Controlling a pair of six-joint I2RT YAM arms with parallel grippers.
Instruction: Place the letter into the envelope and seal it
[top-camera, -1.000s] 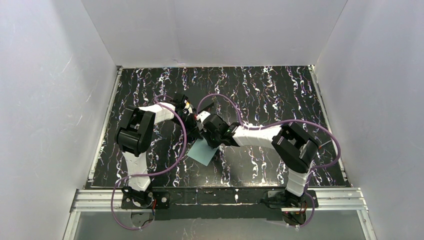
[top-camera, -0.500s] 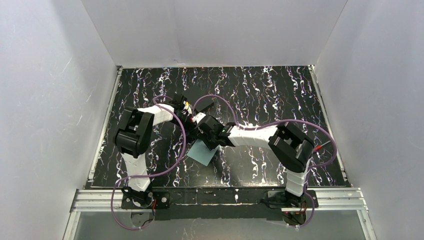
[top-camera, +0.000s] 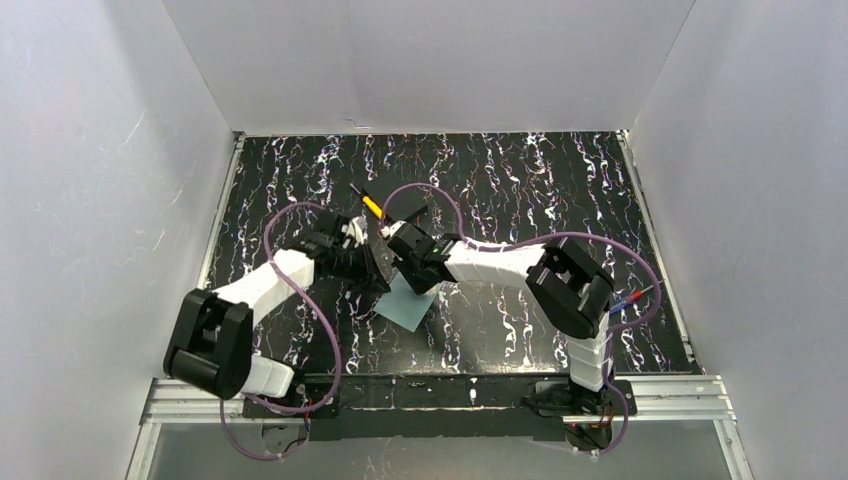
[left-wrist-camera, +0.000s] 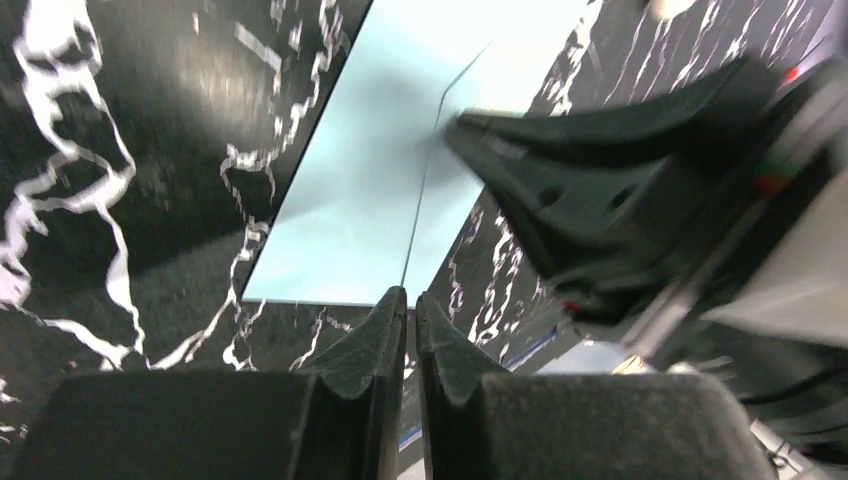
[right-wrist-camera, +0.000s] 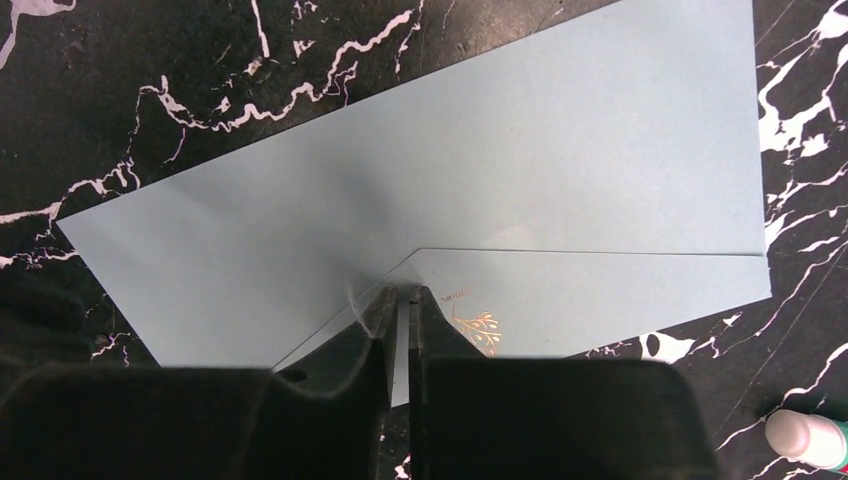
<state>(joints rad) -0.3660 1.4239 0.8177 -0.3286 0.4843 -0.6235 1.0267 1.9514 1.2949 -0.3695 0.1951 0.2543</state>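
Pale teal paper is seen near the middle of the black, white-veined table (top-camera: 520, 180): the envelope (top-camera: 408, 308) lies flat there, just in front of the two wrists that meet above it. In the right wrist view its pointed flap (right-wrist-camera: 560, 300) is folded down over the body, and a small gold ornament (right-wrist-camera: 478, 326) is printed near the flap's tip. A faint crinkle is visible in the paper beside that tip.

The right gripper (right-wrist-camera: 402, 300) is set on the flap close to its point. Its jaws are drawn almost together, and a thin strip of the teal paper shows in the slit between them. Whether that paper is pinched or only pressed from above cannot be told.

The left gripper (left-wrist-camera: 411, 310) is held up near the envelope's edge, where the line of the flap runs out. Its jaws are all but pressed together, with only a hairline gap, and nothing is seen between them. Contact with the paper cannot be judged.

Farther back on the table, a flat black square pad (top-camera: 411, 205) and a slim yellow-tipped pen (top-camera: 371, 204) lie beside each other. A small white, green-banded object (right-wrist-camera: 805, 437) is seen near the envelope's corner.
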